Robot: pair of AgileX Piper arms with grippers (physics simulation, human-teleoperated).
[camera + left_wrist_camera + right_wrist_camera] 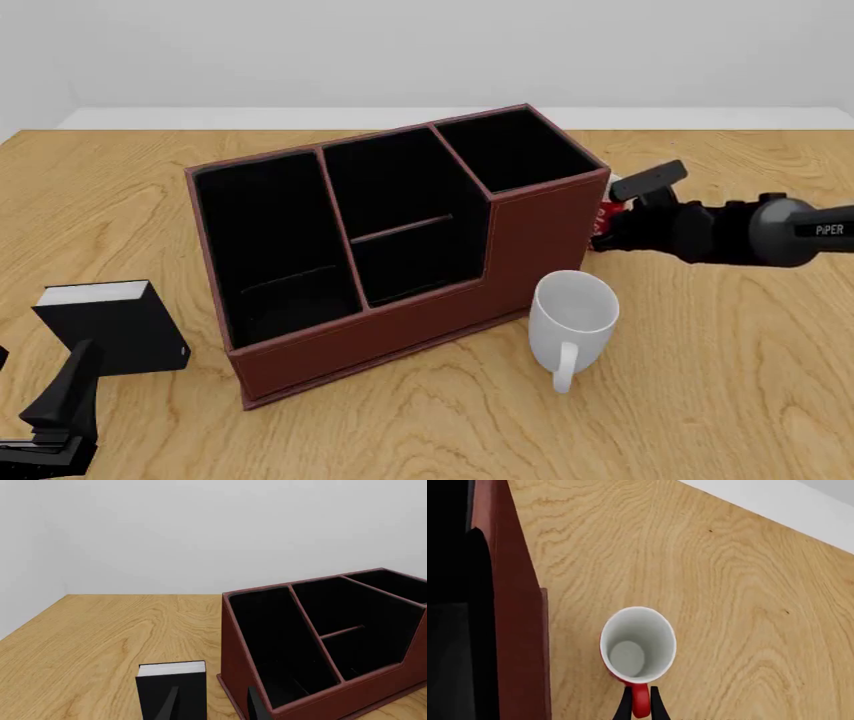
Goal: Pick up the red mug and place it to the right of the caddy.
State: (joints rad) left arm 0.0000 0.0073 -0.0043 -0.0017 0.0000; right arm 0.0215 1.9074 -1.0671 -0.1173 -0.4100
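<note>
Red mug [638, 652] is pinched by its handle in the right pincer [640, 705]; left pincer [212, 705] gapes empty.

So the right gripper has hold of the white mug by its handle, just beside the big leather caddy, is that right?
Not quite. The right gripper is closed on the handle of the red mug, as the right wrist view shows. That mug does stand just beside the caddy. The white mug stands untouched in front of the caddy in the front view.

Bright even light, soft faint shadows, sharp, no blur.
</note>
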